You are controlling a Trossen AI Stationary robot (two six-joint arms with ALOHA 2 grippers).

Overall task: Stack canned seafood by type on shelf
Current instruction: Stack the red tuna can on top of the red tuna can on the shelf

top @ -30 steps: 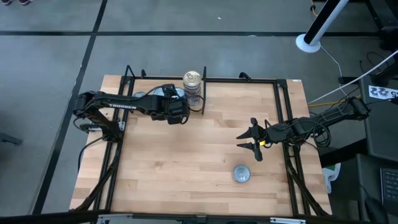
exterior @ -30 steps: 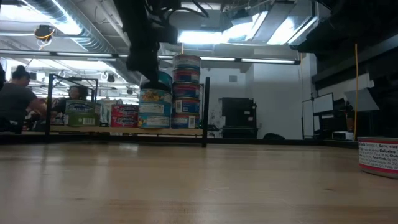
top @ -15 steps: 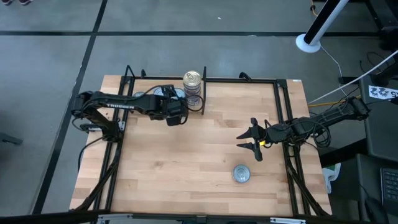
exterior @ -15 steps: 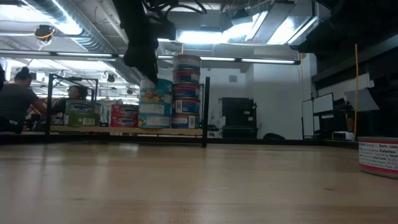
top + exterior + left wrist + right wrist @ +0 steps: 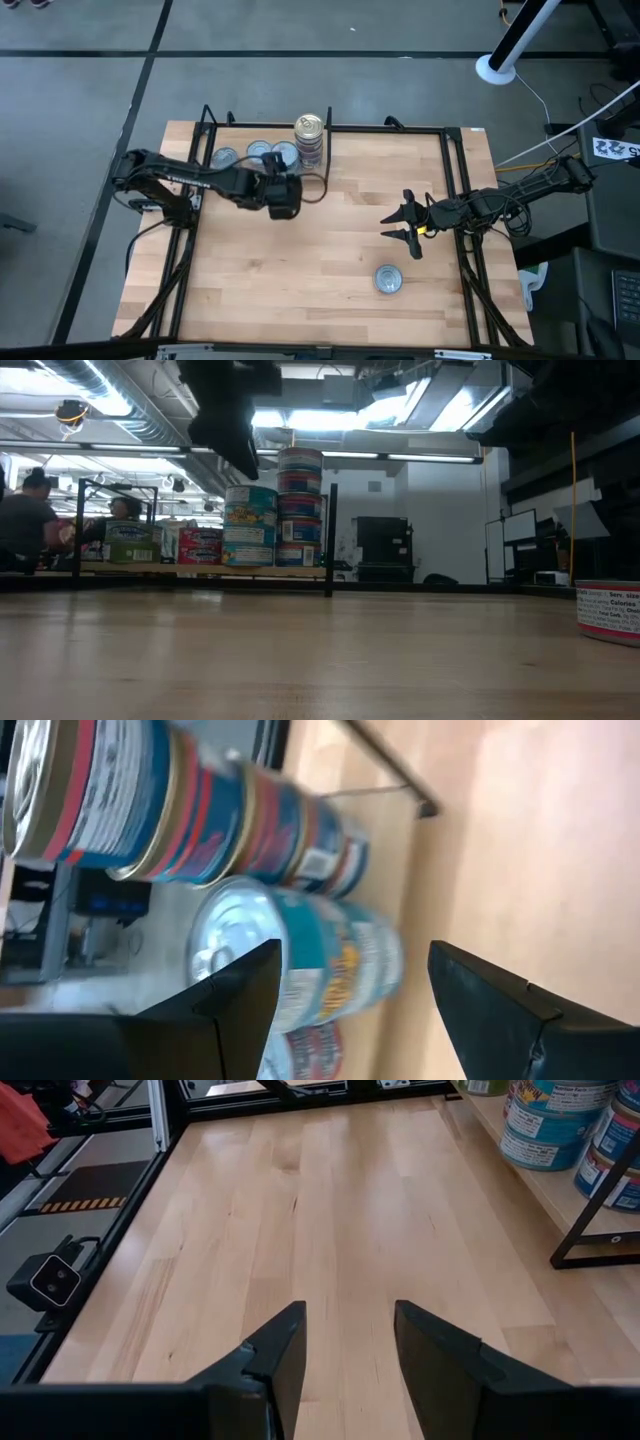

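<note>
Now we see the left hand (image 5: 283, 197) open and empty, just off the tins (image 5: 258, 153) stacked along the shelf's (image 5: 300, 260) far edge, left of the divider bar (image 5: 327, 150). Our right hand (image 5: 405, 228) waits open near the right edge. One tin (image 5: 388, 279) sits alone toward the near edge.

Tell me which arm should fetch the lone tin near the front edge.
Right. The right hand hangs open just behind the lone tin, while the left hand, also open and empty, sits far across the board by the stacked tins.
</note>
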